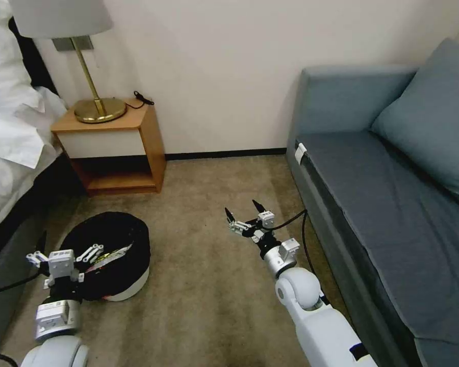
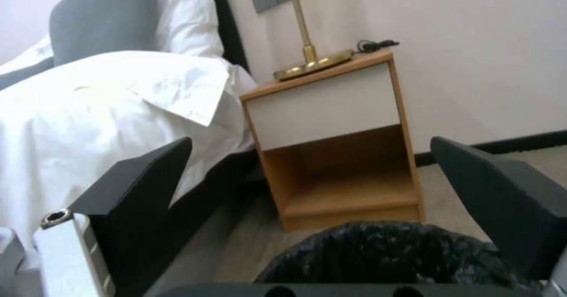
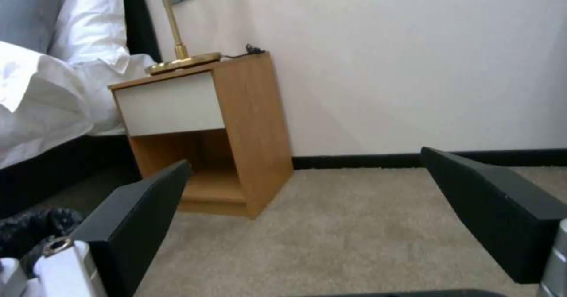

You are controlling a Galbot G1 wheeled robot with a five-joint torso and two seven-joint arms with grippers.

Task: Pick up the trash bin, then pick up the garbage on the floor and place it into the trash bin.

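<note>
A: Fingers [image 2: 141, 177] on the left gripper [image 1: 65, 253] are spread wide with nothing between them; it hangs at the near rim of the bin [image 1: 118, 255]. The right gripper [image 1: 245, 213] is released too, empty, out over bare carpet [image 1: 199, 285] between bin and sofa [image 1: 392, 204].

B: Where's the bin?

A: On the floor by the bed [image 1: 10, 153], in front of the nightstand [image 1: 117, 148]. Black liner, and a red-white packet [image 1: 109, 255] already lying inside.

B: Any garbage left on the carpet?

A: None that I can see, so I'd judge the collecting is about done, or the bin is yet to be lifted.

B: Next move?

A: If it's a lift, the left gripper needs to drop its fingers astride the rim and close firmly; the slick liner could slip
</note>
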